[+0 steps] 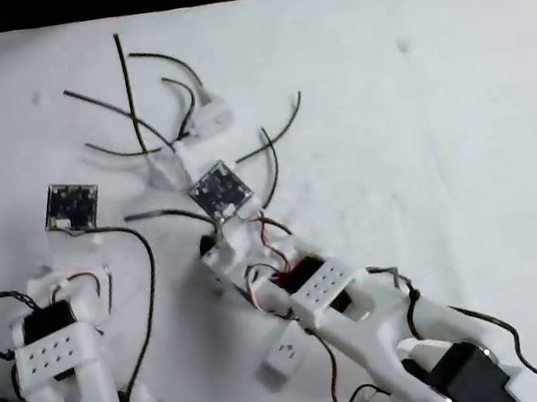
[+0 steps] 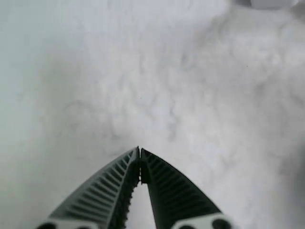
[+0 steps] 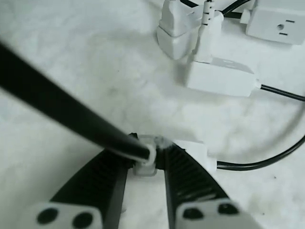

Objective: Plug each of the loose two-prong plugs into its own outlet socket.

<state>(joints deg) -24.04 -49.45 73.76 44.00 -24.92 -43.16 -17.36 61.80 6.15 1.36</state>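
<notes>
My right gripper (image 3: 148, 160) is shut on a small white two-prong plug (image 3: 145, 156) whose black cable (image 3: 62, 112) runs back past the fingers, low over the white cloth. Ahead of it lie a white outlet socket (image 3: 280, 24), a white plug (image 3: 175, 31) standing against a white block (image 3: 220, 76), and more black cable (image 3: 267, 160). In the high view the right arm (image 1: 323, 294) points toward this cluster of white plugs and outlets (image 1: 204, 122). My left gripper (image 2: 139, 153) is shut with nothing in it, over bare cloth.
Several black cables (image 1: 132, 100) fan out over the white cloth (image 1: 418, 118) behind the cluster. A white block with holes (image 1: 286, 350) lies beside the right arm. The left arm (image 1: 57, 344) stands at the near left. The cloth's right half is bare.
</notes>
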